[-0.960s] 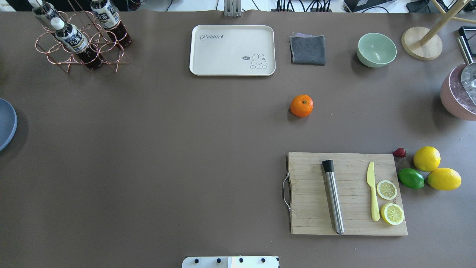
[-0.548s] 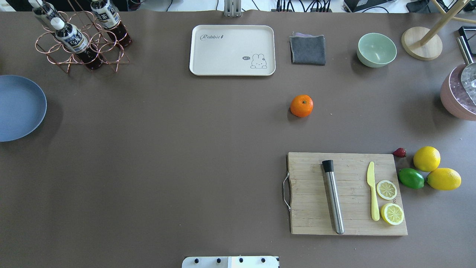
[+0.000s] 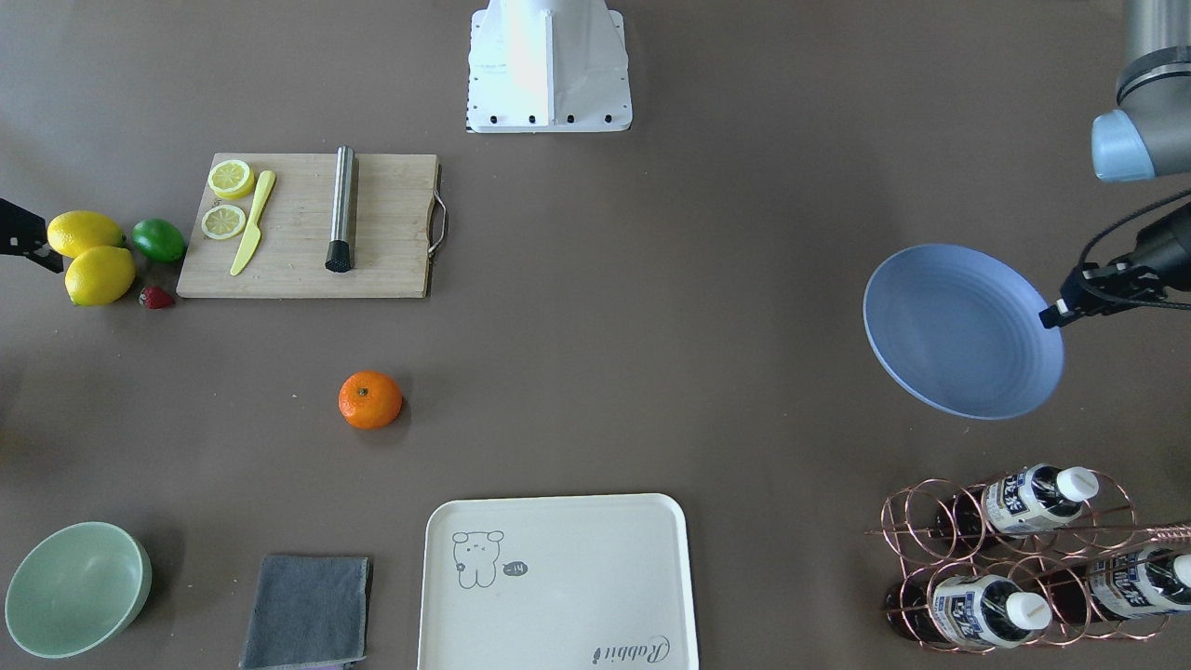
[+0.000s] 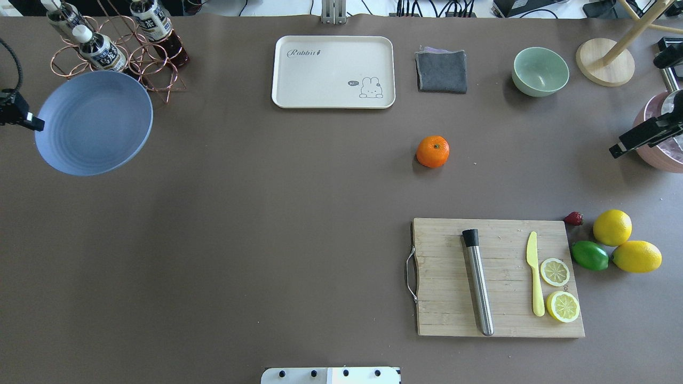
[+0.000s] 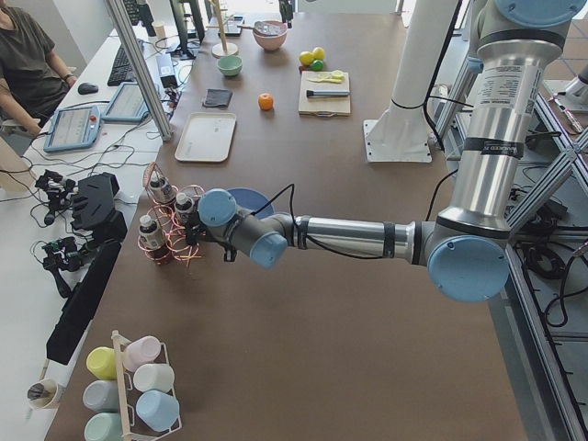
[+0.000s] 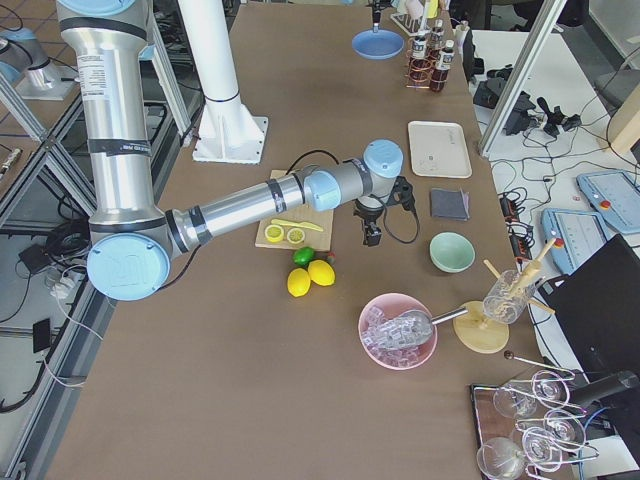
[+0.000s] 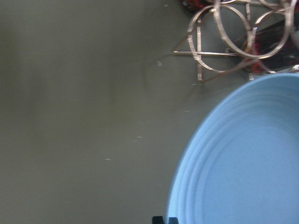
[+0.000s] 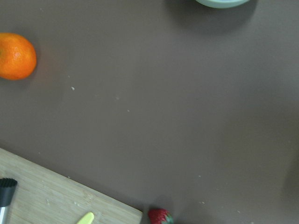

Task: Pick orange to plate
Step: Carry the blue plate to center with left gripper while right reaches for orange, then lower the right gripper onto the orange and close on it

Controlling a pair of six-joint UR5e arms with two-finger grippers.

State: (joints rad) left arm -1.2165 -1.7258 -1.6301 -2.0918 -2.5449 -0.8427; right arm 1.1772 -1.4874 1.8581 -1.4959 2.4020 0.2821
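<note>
Blue plate is clear of the tabletop, held up over the left edge toward the far-left corner. In the overhead view its far rim overlaps the copper bottle rack. It carries nothing.

Progress: early. The orange lies on the tabletop right of the middle and nearer the far edge, between the cutting board and the grey cloth. Nothing touches it, and it is well apart from the plate. Grasping the fruit, carrying it and setting it on the plate are all not yet done. In my judgement the plate also has to come down within reach before the placing can be done.

Left arm: stretched out low and nearly level along the table's left end, wrist turned toward the rack. The left gripper has its jaws closed on the plate's rim, on the side nearest the left edge.

Right arm: reaches out over the right edge. The right gripper hangs just beside the pink bowl, pointing inward, well apart from the orange. Its wrist camera catches the fruit at the upper left of its view. No finger shows at the frame edges, but its jaws stand wide open, and nothing appears to be between them.
</note>
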